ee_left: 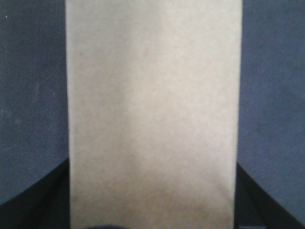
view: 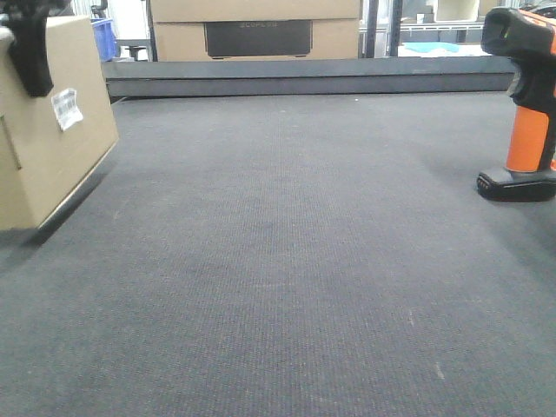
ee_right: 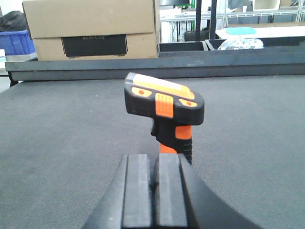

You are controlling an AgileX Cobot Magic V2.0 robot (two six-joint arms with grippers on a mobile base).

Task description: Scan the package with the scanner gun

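The package is a tan cardboard box [view: 43, 148] with a white label [view: 66, 108], at the far left, tilted with one lower edge off the dark mat. My left gripper [view: 30, 52] is shut on it; in the left wrist view the box [ee_left: 152, 109] fills the space between the two dark fingers [ee_left: 52, 200]. The scanner gun [view: 526, 104], black with an orange handle, stands upright on its base at the far right. In the right wrist view my right gripper [ee_right: 155, 183] is shut and empty, its tips just short of the scanner [ee_right: 164, 102].
A dark rail [view: 304, 76] runs along the table's far edge. Behind it stands a large cardboard box with a black panel [view: 256, 30] and a blue crate [view: 104, 39]. The grey mat [view: 287, 261] lies between package and scanner.
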